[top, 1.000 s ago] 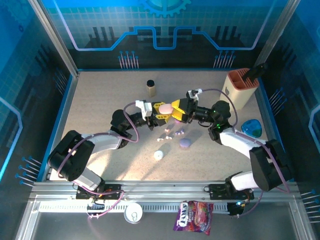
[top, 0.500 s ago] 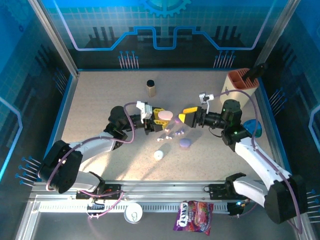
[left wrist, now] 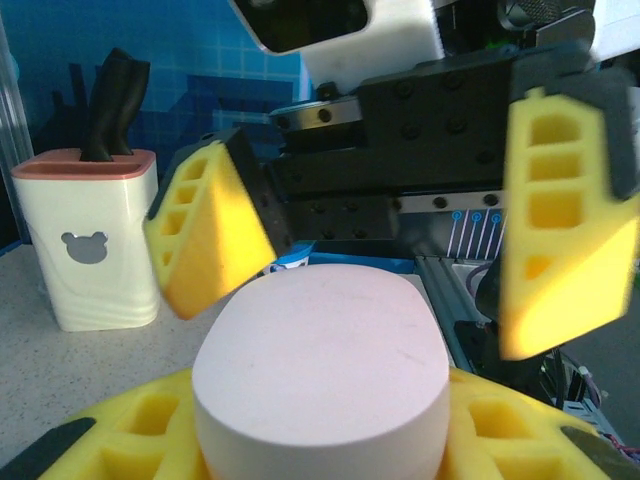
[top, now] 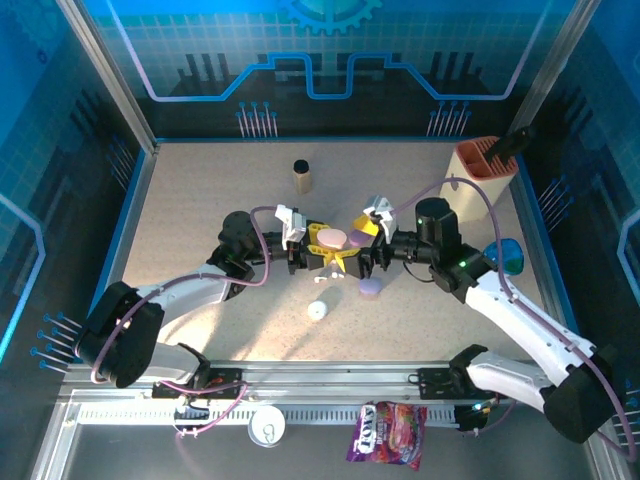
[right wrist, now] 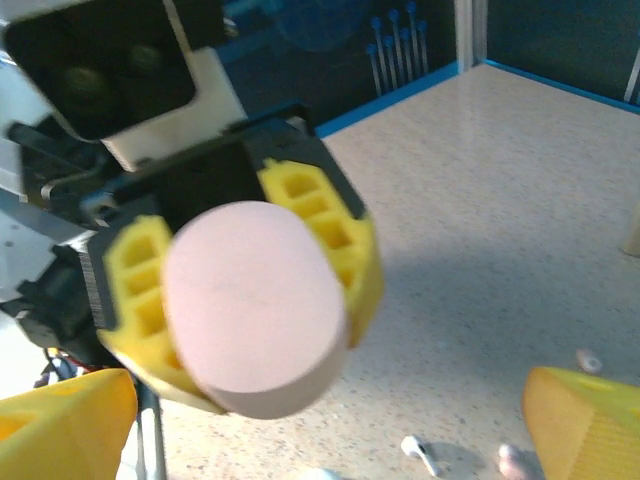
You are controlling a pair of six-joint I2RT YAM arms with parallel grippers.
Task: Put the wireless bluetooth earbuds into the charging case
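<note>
Right now your left gripper [top: 328, 243] is clamping the pale pink charging case [left wrist: 320, 370] above the table [top: 200, 200]. Your right gripper [top: 360, 247] is standing wide apart and empty, facing it, while loose earbuds [right wrist: 420, 452] are lying on the table below.

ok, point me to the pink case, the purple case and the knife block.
pink case [left wrist: 320, 370]: left wrist view, middle of its flat top face.
purple case [top: 370, 287]: top external view, centre of its top.
knife block [left wrist: 100, 290]: left wrist view, front wall below the bear cutout.
</note>
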